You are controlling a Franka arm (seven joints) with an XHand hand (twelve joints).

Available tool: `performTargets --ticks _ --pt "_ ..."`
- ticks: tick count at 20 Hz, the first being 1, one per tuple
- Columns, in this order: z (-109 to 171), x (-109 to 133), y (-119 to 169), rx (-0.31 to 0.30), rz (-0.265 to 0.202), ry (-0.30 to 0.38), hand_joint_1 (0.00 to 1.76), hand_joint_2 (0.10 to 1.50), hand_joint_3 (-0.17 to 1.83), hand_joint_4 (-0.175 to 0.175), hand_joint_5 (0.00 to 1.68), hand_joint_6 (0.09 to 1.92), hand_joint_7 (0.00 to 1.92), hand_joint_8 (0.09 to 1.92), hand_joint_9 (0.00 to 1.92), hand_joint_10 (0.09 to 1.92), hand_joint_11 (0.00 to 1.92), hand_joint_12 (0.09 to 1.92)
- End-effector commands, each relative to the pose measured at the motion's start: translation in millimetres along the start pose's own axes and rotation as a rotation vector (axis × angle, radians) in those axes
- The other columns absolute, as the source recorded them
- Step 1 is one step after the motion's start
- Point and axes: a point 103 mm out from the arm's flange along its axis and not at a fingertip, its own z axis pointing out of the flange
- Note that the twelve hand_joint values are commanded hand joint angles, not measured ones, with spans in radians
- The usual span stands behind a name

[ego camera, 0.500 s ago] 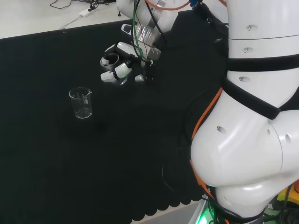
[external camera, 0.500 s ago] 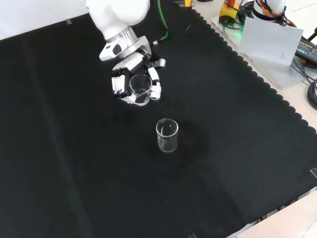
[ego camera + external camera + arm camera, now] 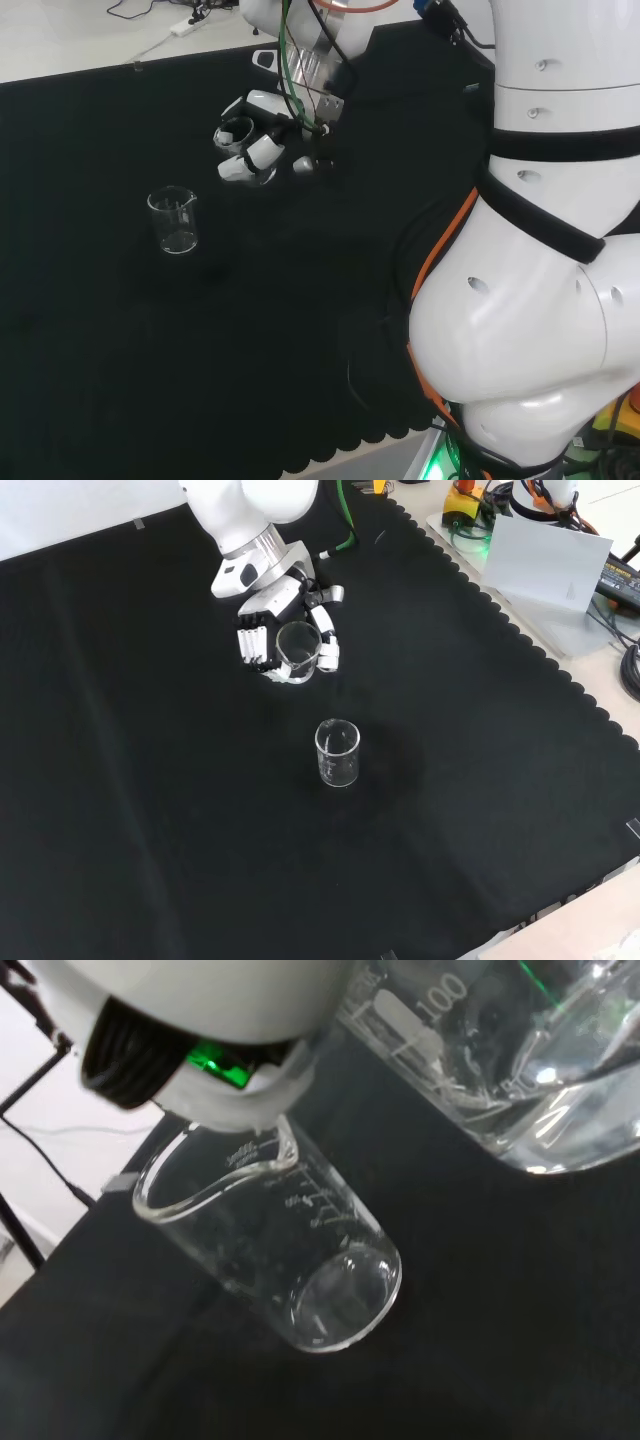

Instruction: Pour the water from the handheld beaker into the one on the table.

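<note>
The hand (image 3: pixel 262 640) hangs above the black cloth with its fingers curled round a clear glass beaker (image 3: pixel 298 650). In the head view the hand (image 3: pixel 250 140) is up and to the right of the table beaker (image 3: pixel 174 221). Another clear beaker (image 3: pixel 338 752) stands upright on the cloth, below and slightly right of the hand in the front view. The wrist view has the held beaker (image 3: pixel 520 1060) close, with water in it, and the table beaker (image 3: pixel 280 1250) beyond it looking empty.
The arm's white links (image 3: pixel 540 250) stand at the head view's right. A grey box (image 3: pixel 545 565) and cables lie off the cloth's scalloped edge (image 3: pixel 520 640) at the front view's upper right.
The hand with its beaker has shifted a little right and up in the front view, but is at about the same place in the head view. The table beaker has not moved.
</note>
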Motion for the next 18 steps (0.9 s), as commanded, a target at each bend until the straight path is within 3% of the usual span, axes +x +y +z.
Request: performTargets --ticks 1,8,18 --pt "0.1 14.7 -0.1 0.092 -0.005 -0.040 1.43 0.54 0.94 -0.175 1.02 1.06 1.22 0.99 1.31 0.88 1.01 0.93" --pt "7.0 22.6 14.2 0.220 0.015 -0.116 1.43 0.53 0.94 -0.175 1.02 1.07 1.22 0.99 1.31 0.88 1.02 0.93" --pt "21.2 28.3 29.5 0.335 0.036 -0.211 1.43 0.53 0.94 -0.175 1.02 1.07 1.22 0.99 1.31 0.89 1.02 0.93"
